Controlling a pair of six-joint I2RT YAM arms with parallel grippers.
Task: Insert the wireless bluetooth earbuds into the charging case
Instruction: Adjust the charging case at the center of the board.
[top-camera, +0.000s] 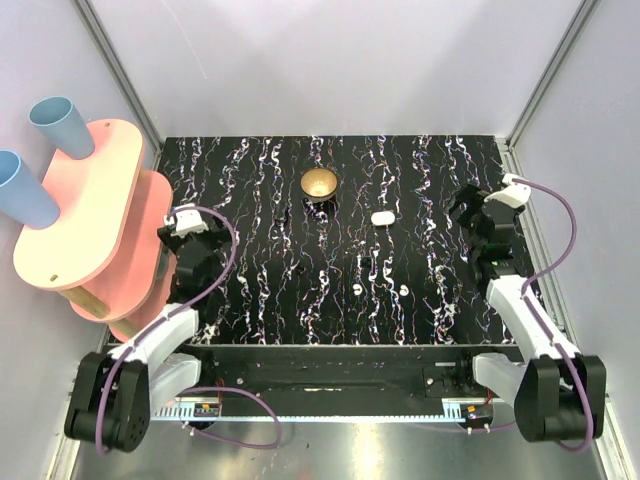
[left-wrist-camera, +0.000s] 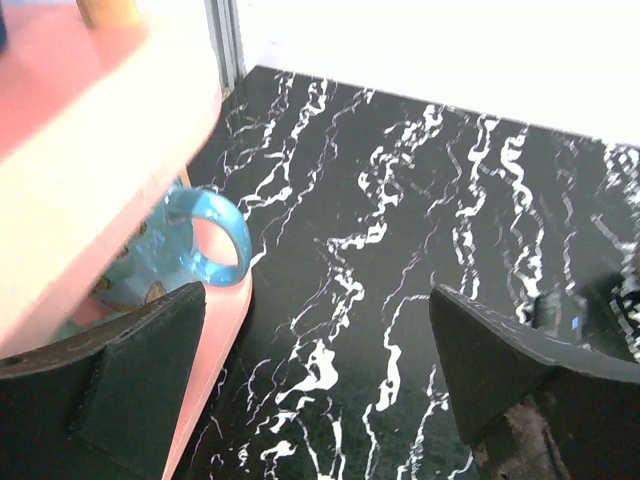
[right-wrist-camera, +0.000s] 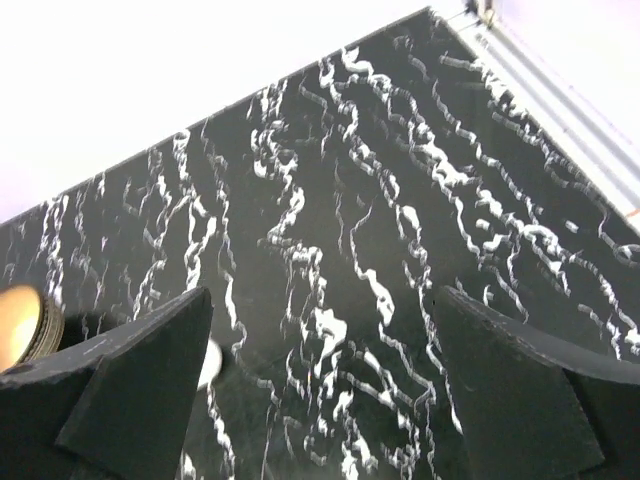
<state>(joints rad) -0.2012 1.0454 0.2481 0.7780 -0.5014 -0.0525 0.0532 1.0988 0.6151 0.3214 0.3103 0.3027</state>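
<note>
The white charging case (top-camera: 381, 216) lies on the black marbled table, right of centre. Two tiny white earbuds (top-camera: 359, 288) (top-camera: 404, 289) lie apart, nearer the arms than the case. My left gripper (top-camera: 193, 243) hovers at the table's left edge, open and empty; in the left wrist view it (left-wrist-camera: 318, 340) frames bare tabletop. My right gripper (top-camera: 468, 210) is at the right side, open and empty, to the right of the case. In the right wrist view (right-wrist-camera: 322, 345) a sliver of the case (right-wrist-camera: 210, 362) peeks out beside the left finger.
A brass bowl (top-camera: 319, 184) (right-wrist-camera: 25, 325) stands at the back centre, left of the case. A pink three-tier shelf (top-camera: 95, 215) with blue cups (top-camera: 55, 125) is at the left edge; a blue mug (left-wrist-camera: 190, 250) sits on its bottom tier, close to my left gripper.
</note>
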